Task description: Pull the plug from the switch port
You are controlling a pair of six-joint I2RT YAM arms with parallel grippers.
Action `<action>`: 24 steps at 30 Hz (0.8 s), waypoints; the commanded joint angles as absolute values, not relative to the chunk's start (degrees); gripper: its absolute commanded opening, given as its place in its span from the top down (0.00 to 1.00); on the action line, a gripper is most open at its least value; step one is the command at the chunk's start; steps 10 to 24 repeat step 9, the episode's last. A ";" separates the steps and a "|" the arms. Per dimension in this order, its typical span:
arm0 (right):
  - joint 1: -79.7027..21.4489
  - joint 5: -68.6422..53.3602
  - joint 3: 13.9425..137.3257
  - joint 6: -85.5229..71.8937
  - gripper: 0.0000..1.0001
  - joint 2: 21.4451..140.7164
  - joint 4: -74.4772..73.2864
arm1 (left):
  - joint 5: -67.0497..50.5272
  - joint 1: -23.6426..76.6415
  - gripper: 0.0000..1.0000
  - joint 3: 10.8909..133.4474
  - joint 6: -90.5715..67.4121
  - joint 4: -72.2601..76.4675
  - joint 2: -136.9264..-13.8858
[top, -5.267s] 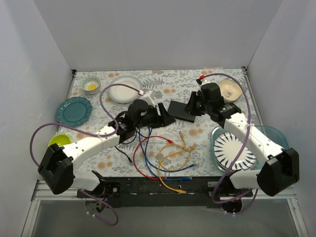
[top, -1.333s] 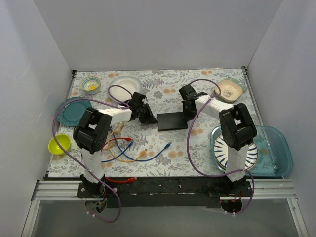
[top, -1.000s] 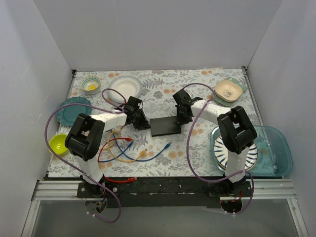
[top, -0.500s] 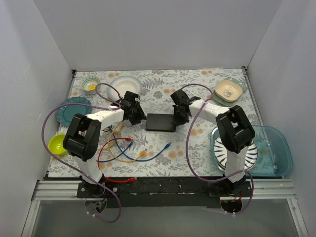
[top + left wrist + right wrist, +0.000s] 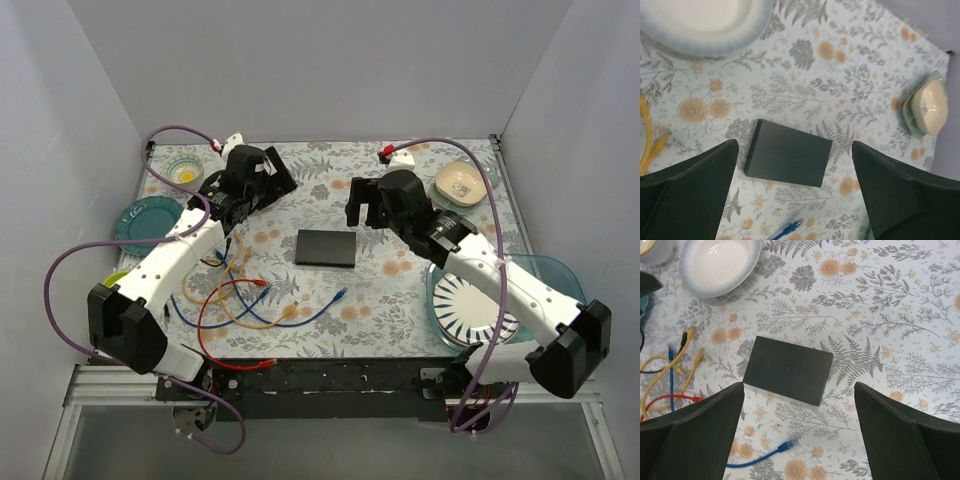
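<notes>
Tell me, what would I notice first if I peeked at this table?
Probably the switch, a flat black box lying alone in the middle of the flowery tablecloth, with no cable visibly plugged in. Next, the tangle of red, yellow and blue cables toward the near left. The left tool and the right tool hover open above the far side of the switch.

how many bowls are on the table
4: patterned bowl in the far left corner, white bowl beside it, green bowl at the left edge, half hidden, beige bowl far right.
</notes>
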State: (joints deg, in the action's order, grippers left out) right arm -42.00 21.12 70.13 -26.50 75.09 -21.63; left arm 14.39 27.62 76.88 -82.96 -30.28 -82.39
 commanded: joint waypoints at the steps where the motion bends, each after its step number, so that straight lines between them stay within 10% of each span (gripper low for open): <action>1: -45.17 26.45 65.57 -20.84 0.02 70.85 -23.20 | 12.31 27.95 0.02 72.79 -83.85 -35.70 -82.89; 24: -46.49 30.24 53.62 -16.87 0.01 56.28 -21.63 | 4.05 28.12 0.02 57.84 -84.64 -26.36 -73.65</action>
